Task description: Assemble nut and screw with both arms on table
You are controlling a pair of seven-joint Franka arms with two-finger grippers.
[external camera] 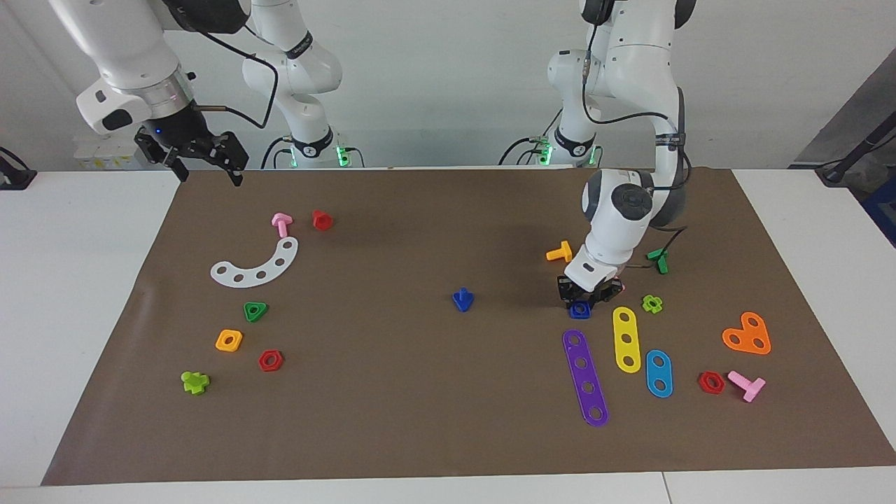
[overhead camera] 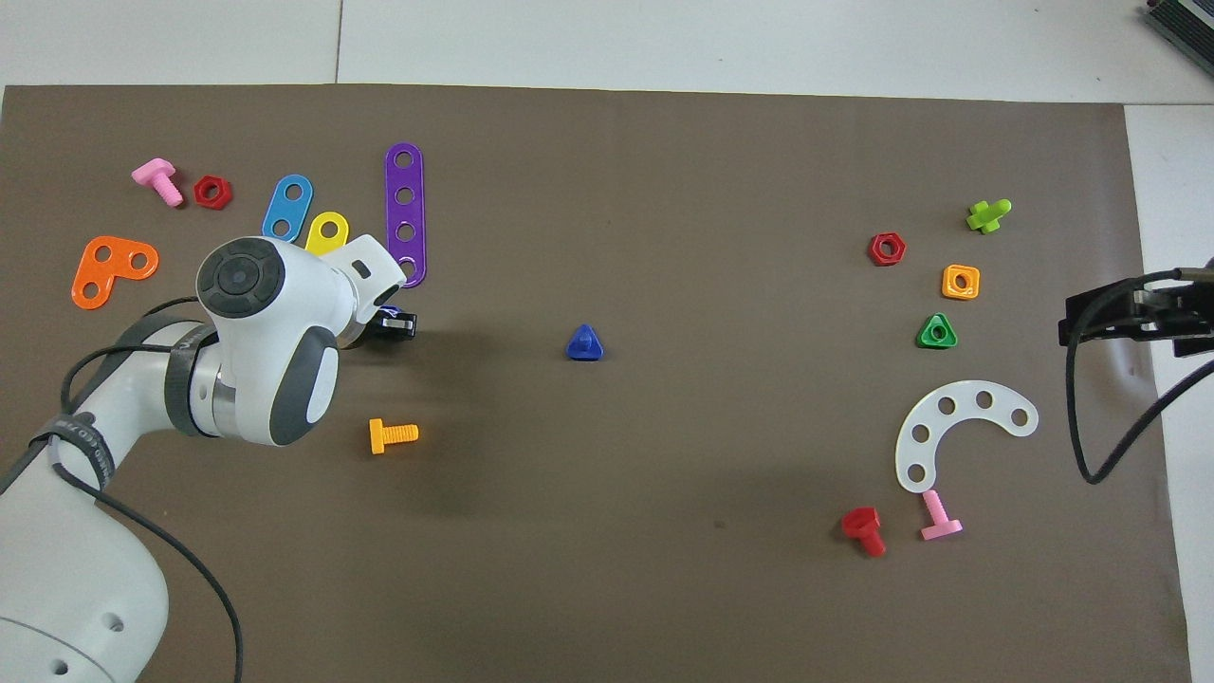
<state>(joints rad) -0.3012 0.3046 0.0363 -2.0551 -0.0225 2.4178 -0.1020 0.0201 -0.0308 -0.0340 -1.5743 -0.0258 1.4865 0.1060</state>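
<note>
The dark-blue square nut (external camera: 579, 309) lies on the brown mat (external camera: 420, 420) toward the left arm's end of the table. My left gripper (external camera: 585, 299) is down on it and shut on it; in the overhead view the arm's wrist hides all but a sliver of the nut (overhead camera: 386, 311). The dark-blue screw (external camera: 463, 299) with its triangular head rests alone near the mat's middle (overhead camera: 584, 343). My right gripper (external camera: 204, 159) hangs open and empty, high over the middle of the mat's side at the right arm's end, where that arm waits.
Purple (external camera: 586, 378), yellow (external camera: 626, 339) and blue (external camera: 659, 373) strips lie just farther from the robots than the nut. An orange screw (external camera: 560, 252) and a lime piece (external camera: 652, 304) lie close by. A white curved strip (external camera: 255, 266) and several nuts sit at the right arm's end.
</note>
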